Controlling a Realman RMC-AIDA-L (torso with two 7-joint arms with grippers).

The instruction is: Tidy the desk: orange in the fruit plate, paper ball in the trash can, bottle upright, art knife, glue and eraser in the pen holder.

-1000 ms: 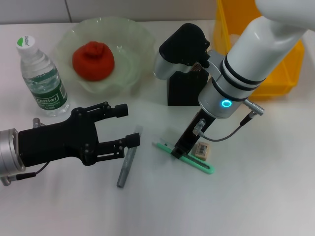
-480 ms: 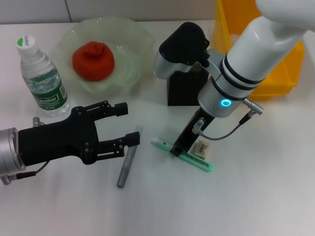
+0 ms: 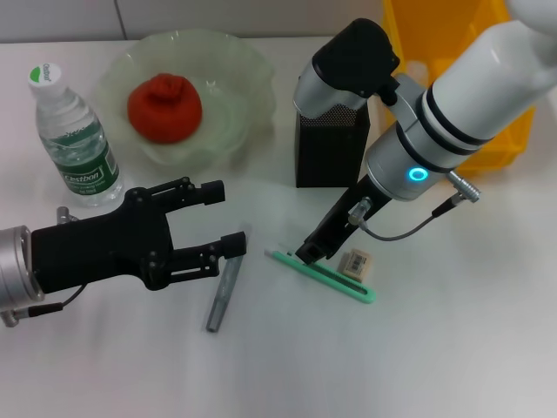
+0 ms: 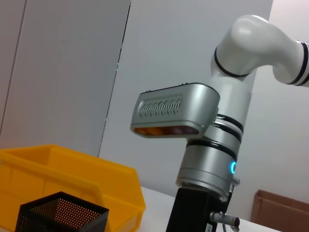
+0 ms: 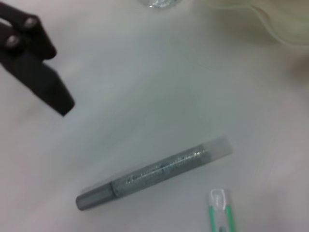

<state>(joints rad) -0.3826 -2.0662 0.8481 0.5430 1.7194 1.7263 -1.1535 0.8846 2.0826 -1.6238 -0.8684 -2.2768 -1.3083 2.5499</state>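
Right gripper [image 3: 313,250] low over knife [image 3: 324,275], fingers touching its white-tipped end; whether closed on it, cannot tell. Risk: end-grip lets knife pivot, slip, or nudge eraser [image 3: 355,263] just beside. Left gripper [image 3: 219,219] spread open, empty, beside glue [image 3: 224,289].

Count: one orange [image 3: 165,107] in plate [image 3: 246,61], one bottle [image 3: 74,141] upright, one holder [image 3: 329,151], one bin [image 3: 487,144].

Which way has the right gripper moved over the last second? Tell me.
Slightly up. The right gripper has shifted slightly toward the knife's white tip; its wrist swung right, uncovering the pen holder. The knife stays on the desk.
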